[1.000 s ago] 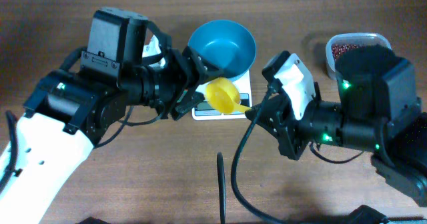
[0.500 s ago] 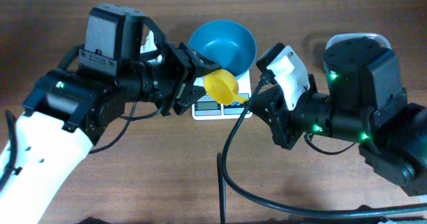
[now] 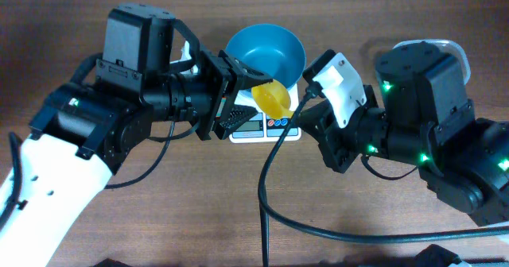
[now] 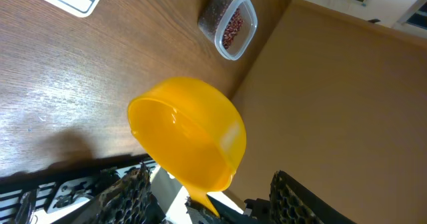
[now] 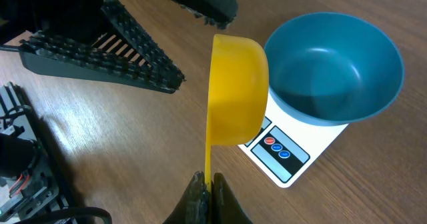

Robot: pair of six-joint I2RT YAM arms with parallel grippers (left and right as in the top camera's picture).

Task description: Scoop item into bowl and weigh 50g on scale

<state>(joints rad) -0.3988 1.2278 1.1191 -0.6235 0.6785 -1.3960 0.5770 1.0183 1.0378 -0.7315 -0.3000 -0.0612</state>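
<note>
Yellow plastic marked the centre of the scene: a yellow scoop (image 3: 270, 98) hung above the wooden tabletop (image 3: 199, 211), overlapping the front strip of the scale (image 3: 266, 127) in the overhead view. The right gripper (image 5: 207, 185) had its fingers pressed together on the scoop's thin handle, pinching it from below. In the right wrist view the cup stood on edge with its mouth turned toward the left arm.

The left gripper (image 3: 241, 98) faced the scoop with its fingers (image 5: 133, 34) spread wide, one ribbed pad on each side of the cup. I could not see either pad touching it. From the left wrist camera the hollow of the scoop showed only bare yellow.

Behind the scoop, the teal-blue bowl (image 3: 266, 54) sat upright on the white scale, covering most of its platform. The grey display and round buttons stayed visible at the front. The bowl's inside showed plain blue.

Dark red-brown beans (image 4: 232, 25) lay in a clear tub (image 4: 248, 11) on the tabletop, well apart from the scale. From overhead the tub was mostly hidden behind the right arm, with only a rim edge showing at the far right.
</note>
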